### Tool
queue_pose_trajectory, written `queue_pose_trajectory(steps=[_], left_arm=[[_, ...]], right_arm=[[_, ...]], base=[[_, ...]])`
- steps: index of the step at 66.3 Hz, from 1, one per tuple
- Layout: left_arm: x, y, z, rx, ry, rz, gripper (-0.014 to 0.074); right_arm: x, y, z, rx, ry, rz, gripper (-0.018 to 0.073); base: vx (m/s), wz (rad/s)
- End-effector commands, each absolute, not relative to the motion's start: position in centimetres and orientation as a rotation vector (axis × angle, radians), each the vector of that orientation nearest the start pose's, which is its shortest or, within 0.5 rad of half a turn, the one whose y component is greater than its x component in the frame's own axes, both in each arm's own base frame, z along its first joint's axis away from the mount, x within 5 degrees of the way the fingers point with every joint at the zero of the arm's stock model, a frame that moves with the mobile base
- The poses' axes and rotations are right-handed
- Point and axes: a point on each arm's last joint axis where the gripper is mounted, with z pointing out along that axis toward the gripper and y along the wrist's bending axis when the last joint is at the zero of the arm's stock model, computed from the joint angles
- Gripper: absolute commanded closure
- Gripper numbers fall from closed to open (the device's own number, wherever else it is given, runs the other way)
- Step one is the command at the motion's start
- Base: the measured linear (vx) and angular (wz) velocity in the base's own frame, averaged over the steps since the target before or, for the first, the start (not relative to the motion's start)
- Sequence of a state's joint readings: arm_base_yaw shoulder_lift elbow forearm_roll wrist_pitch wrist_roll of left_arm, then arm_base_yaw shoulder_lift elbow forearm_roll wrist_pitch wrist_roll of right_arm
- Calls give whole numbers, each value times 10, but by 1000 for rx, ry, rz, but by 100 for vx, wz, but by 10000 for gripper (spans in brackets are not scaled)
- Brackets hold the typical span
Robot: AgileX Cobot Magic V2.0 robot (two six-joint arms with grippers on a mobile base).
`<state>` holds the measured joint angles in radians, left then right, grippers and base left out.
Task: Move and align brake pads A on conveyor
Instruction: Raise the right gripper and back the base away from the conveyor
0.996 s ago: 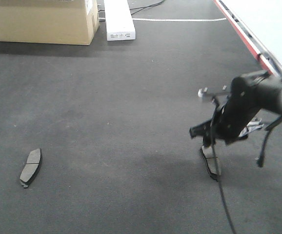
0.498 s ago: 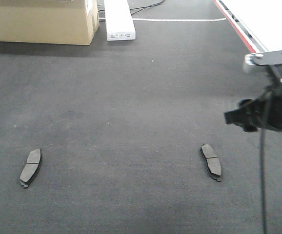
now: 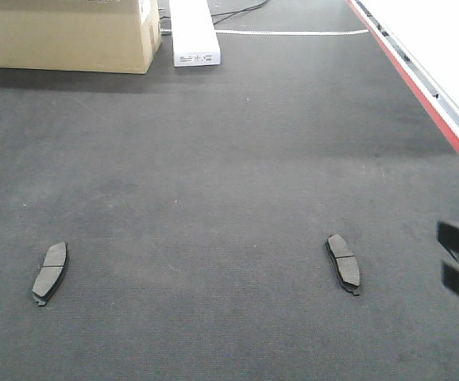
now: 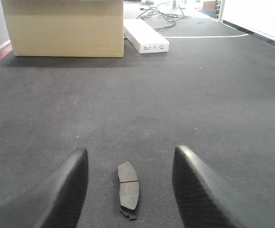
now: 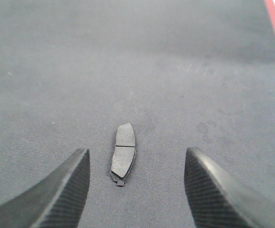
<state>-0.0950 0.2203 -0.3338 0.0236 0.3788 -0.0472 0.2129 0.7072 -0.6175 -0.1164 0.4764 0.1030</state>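
Conveyor (image 3: 214, 159) — right gripper (image 5: 136, 152) raised, fingers (image 5: 66, 190) apart

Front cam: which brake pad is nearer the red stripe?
The right-hand pad, toward the red stripe; the other pad lies far left, below the cardboard box.

Soft, even light falls on the matte conveyor (image 3: 214, 159). The upper right of the front view is blown out white. A soft shadow lies below the cardboard box (image 3: 71, 36).
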Motion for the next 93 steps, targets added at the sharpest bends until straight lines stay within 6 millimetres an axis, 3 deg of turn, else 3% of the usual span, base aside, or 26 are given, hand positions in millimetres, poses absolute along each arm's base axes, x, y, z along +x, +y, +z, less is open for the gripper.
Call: queue_pose_trajectory(steps=[1, 18, 29, 93], left_arm=[[65, -6, 292, 61, 1653, -88, 202], [65, -6, 292, 61, 1653, -88, 202], [65, -6, 292, 61, 1653, -88, 202], [65, -6, 292, 61, 1653, -88, 202]], right_arm=[[124, 22, 322, -185, 1887, 85, 127], [76, 12, 308, -165, 1721, 103, 127], [61, 9, 311, -156, 1621, 113, 127], [59, 9, 311, -154, 1611, 114, 127]], base=[[0, 0], [0, 0], [0, 0], [0, 0]])
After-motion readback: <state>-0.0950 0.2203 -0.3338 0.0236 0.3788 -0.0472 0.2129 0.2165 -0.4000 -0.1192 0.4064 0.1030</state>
